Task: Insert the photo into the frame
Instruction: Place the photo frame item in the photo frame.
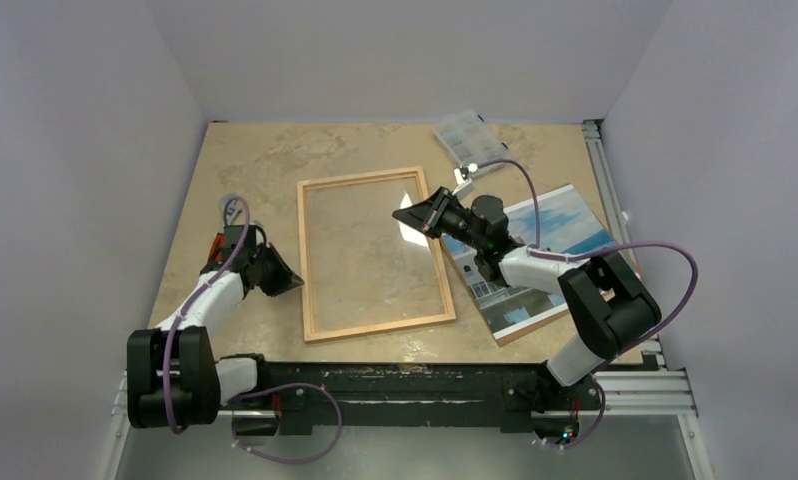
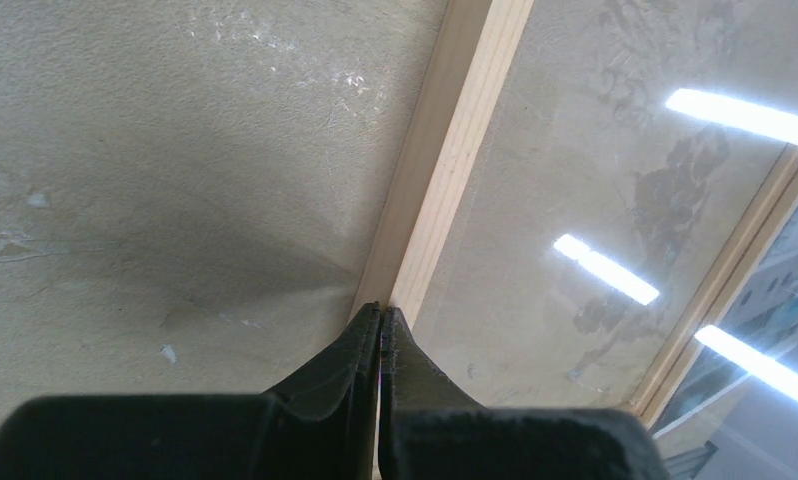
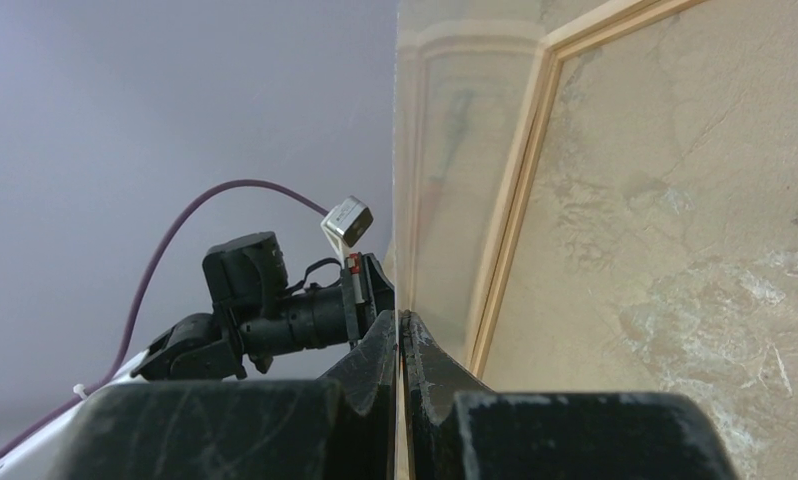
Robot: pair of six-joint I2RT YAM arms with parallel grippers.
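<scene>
Pale lilac walls box in a beige marbled tabletop [image 1: 245, 170]. The thin light-wood rectangular frame lies flat mid-table, its clear pane [image 1: 380, 327] tilted up in the right gripper. The left gripper [image 2: 380, 310], jaws pressed together, has its tips at the frame's left rail. The right gripper [image 3: 402, 316], jaws likewise closed, sits near the right rail. The blue-sky building photo [image 1: 575, 225] lies right of the frame, under the right arm.

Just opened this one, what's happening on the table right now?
Two arms are working on the frame, which lies flat mid-table. The left pincer is shut, its tips against the frame's left rail, apparently steadying it. The right pincer is shut on a thin clear sheet at the frame's far right corner, probably the pane, seemingly tilted up there. The photo lies face up to the right, partly under the right arm, not yet in the frame.
</scene>
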